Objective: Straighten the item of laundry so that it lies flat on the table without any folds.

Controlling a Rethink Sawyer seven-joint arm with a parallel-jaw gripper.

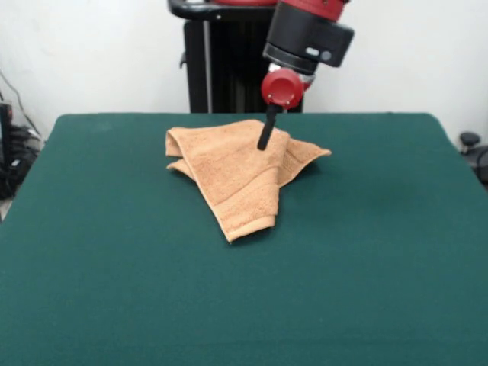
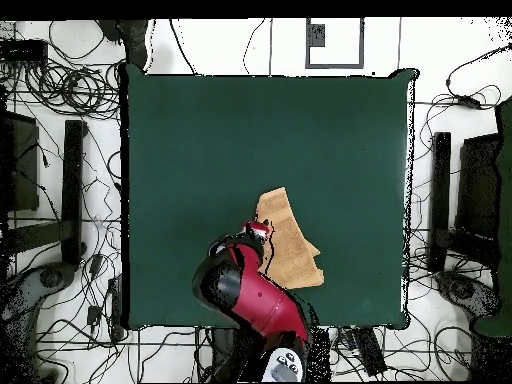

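The item of laundry point(image 1: 240, 174) is a light orange-tan towel lying folded and crumpled on the far middle of the green table point(image 1: 114, 274). One folded corner points toward the near side and another sticks out to the right. My gripper point(image 1: 264, 142) comes down from the red wrist over the towel's raised far part, its black tip well above the cloth. In the overhead view the towel point(image 2: 291, 243) shows beside the red arm point(image 2: 245, 290), which covers its left part near the table's point(image 2: 250, 130) bottom edge.
The black pedestal point(image 1: 221, 69) stands behind the table's far edge. Cables and dark stands point(image 2: 70, 190) lie on the floor on both sides of the table. A wide stretch of green cloth spreads around the towel.
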